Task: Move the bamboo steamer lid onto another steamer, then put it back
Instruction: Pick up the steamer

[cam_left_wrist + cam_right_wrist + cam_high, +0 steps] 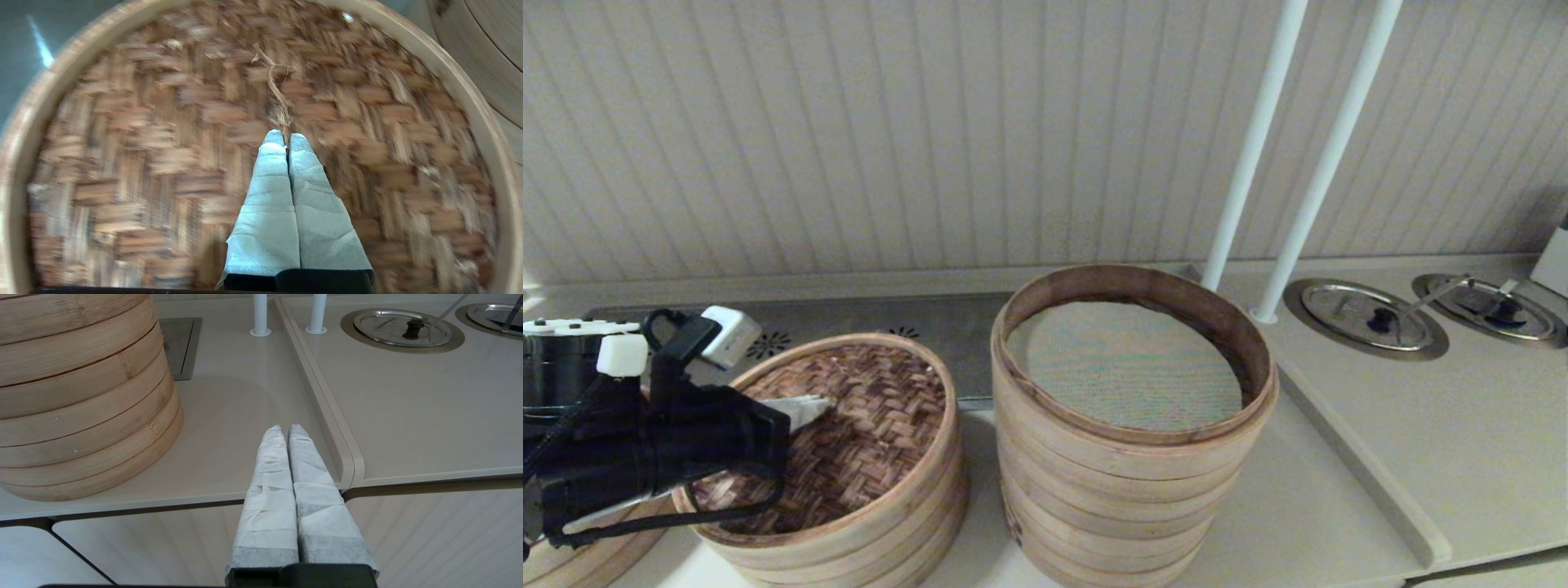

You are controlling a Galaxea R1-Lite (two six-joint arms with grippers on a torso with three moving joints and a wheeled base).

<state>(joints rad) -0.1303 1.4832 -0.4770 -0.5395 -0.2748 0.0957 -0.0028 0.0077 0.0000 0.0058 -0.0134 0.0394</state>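
The bamboo steamer lid (pixel 866 425), dark herringbone weave in a pale rim, lies on a short steamer at the left. My left gripper (pixel 810 406) reaches over it from the left, fingers pressed together at the lid's centre. In the left wrist view the left gripper (pixel 286 136) is shut on the twisted fibre loop (pixel 280 98) of the bamboo steamer lid (pixel 367 134). The tall steamer (pixel 1111 490) with its greenish-grey mesh liner (pixel 1127 367) stands uncovered just to the right. My right gripper (pixel 286 430) hangs shut and empty over the counter's front edge, beside the tall steamer (pixel 81 400).
Two white poles (pixel 1245 180) rise behind the tall steamer. A raised counter ledge (pixel 1356 465) runs along its right, with two metal lids (pixel 1364 314) set in the counter beyond. Part of another bamboo stack (pixel 588 559) shows at the bottom left.
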